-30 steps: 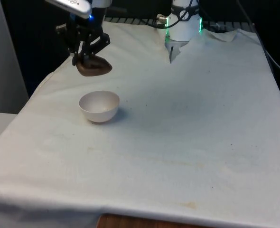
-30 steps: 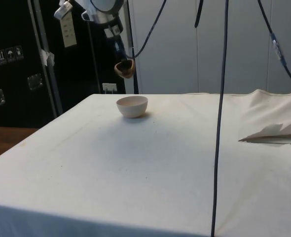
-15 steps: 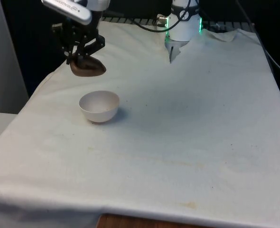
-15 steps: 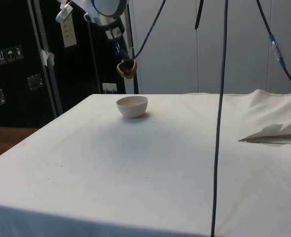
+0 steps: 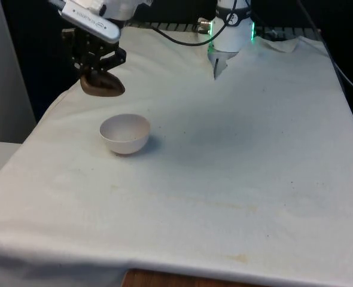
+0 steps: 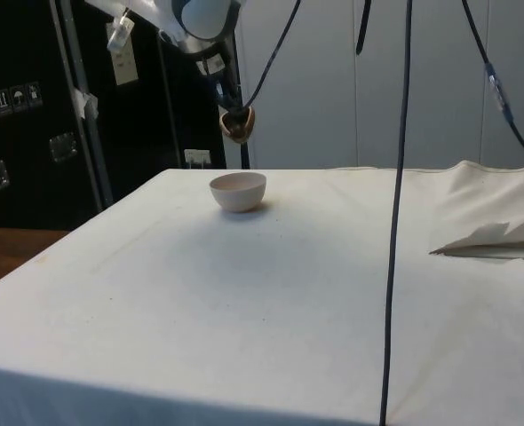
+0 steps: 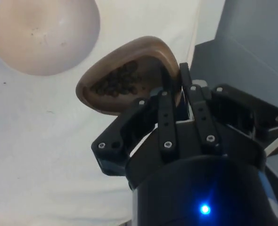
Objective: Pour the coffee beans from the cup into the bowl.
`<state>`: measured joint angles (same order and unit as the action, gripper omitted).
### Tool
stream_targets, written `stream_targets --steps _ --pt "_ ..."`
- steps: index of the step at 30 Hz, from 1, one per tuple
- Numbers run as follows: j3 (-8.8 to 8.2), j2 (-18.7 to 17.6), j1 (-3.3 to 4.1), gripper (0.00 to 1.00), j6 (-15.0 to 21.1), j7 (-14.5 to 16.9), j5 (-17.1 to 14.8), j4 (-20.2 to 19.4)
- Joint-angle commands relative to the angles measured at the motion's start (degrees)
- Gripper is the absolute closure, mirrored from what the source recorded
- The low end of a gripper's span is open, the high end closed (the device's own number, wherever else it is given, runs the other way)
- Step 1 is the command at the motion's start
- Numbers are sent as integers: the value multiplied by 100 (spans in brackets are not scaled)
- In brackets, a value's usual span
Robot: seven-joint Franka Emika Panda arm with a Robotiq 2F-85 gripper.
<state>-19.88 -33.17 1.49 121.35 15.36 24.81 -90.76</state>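
Gripping the brown cup by its rim, the fingers are pinched shut on it, and it is held in the air above the bench, toward the front view's left. Beans are seen inside it. The bowl sits lower and to the front view's right, so the cup must be carried that way before tipping.

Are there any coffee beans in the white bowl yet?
No: in the wrist view the bowl holds no beans, just a few tiny specks, while the dark beans sit inside the brown cup held by the gripper.
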Motion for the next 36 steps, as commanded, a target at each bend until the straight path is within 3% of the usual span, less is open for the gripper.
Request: stream_targets --steps 1,3,5,11,12,13,18,20,23,27,28,29,36 --pt "-46 29 40 100 103 -143 143 -80" --pt "0 0 0 100 0 -109 86 -23" --pt "-46 17 46 100 103 -304 269 -109" --pt "-34 0 57 100 74 -647 510 -166" --pt "0 -6 29 100 11 -579 447 -132" --pt "-34 -6 63 100 69 -693 544 -178" --pt "-40 -29 86 100 23 -968 739 -178" --pt "0 -34 52 100 6 -968 728 -172" --pt "-34 -40 109 100 -29 -1192 934 -166" --pt "-34 -46 126 100 -86 -1369 1089 -160" --pt "0 -40 92 100 -86 -1341 1054 -172" --pt "-34 -52 132 100 -109 -1455 1163 -160" --pt "-11 -52 172 100 -212 -1736 1409 -160"
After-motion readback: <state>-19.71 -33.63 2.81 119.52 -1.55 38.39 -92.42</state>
